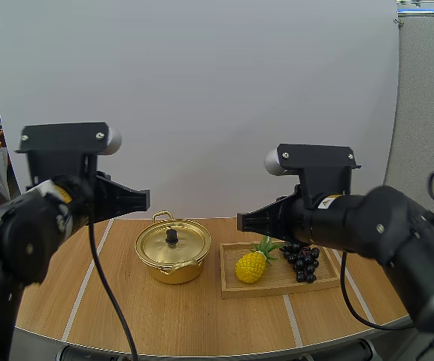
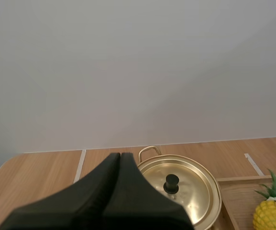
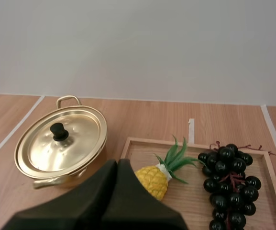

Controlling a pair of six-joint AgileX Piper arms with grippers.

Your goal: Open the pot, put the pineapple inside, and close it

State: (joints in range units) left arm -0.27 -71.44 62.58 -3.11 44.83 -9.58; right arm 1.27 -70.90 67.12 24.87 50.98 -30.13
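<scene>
Both of my grippers are closed on nothing. The left gripper shows as one dark wedge hanging above the surface near the pot, and the right gripper looks the same above the pineapple. The pot sits on the surface with its lid on, just beside the wooden tray. The pineapple lies on its side in the tray, leaves toward the grapes. I judge the lid to be thin, stiff metal, light but slick, so the black knob at its centre is the place to pinch. The pineapple looks like a light, rigid toy; I'd grasp across its yellow body, not the leaves. Count: one pot, one lid, one pineapple, one bunch of grapes, one tray, two grippers
</scene>
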